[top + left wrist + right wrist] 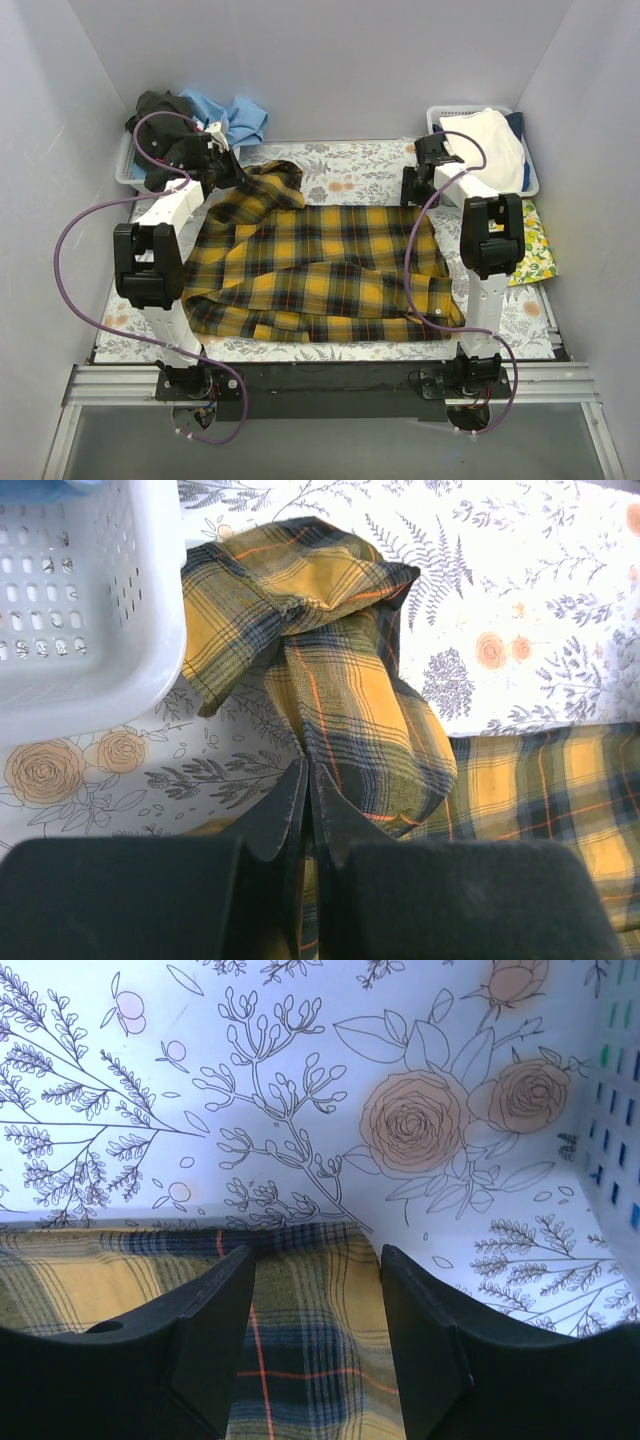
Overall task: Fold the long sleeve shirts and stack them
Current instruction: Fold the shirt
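Top external: white walls (350,60), floral cover (340,165) under plaid shirt (320,265); left hand (306,772) pinches it, right hand (318,1260) apart.

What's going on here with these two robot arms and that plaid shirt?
The two arms are working on a yellow plaid shirt that lies spread on the flowered table cover, not yet folded. The left gripper is shut and seems to pinch a bunched sleeve beside a white basket. The right gripper is open, its fingers either side of the shirt's far edge. Other clothes are piled at the back left.
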Robot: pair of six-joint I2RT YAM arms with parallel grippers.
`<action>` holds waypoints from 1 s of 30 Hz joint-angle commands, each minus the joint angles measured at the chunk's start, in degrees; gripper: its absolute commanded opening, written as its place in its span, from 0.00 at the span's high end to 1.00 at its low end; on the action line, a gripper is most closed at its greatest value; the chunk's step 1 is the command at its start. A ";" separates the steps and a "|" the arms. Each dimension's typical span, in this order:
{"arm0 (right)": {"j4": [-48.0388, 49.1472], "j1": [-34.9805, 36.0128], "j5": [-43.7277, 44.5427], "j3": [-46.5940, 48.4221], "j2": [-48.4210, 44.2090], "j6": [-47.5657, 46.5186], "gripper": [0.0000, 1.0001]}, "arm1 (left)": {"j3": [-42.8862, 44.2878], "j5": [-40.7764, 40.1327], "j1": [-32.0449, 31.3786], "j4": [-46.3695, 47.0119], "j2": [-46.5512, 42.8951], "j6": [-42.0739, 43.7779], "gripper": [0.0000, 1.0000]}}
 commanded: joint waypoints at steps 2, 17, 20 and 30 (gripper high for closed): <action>-1.23 -1.01 0.25 3.56 2.35 -1.08 0.40 | 1.25 -2.75 0.08 -0.32 -5.40 -1.28 1.00; -1.76 -1.19 1.30 6.73 1.12 -0.38 0.99 | 6.78 -8.65 0.08 -1.02 -8.39 -1.72 1.00; -1.67 -1.45 1.04 8.22 -0.37 -0.46 0.99 | 7.93 -9.52 0.08 -1.20 -8.22 -1.28 1.00; -0.27 -1.54 -0.28 7.53 -5.99 -3.45 0.99 | 3.99 -21.03 0.08 -2.60 -9.18 7.06 1.00</action>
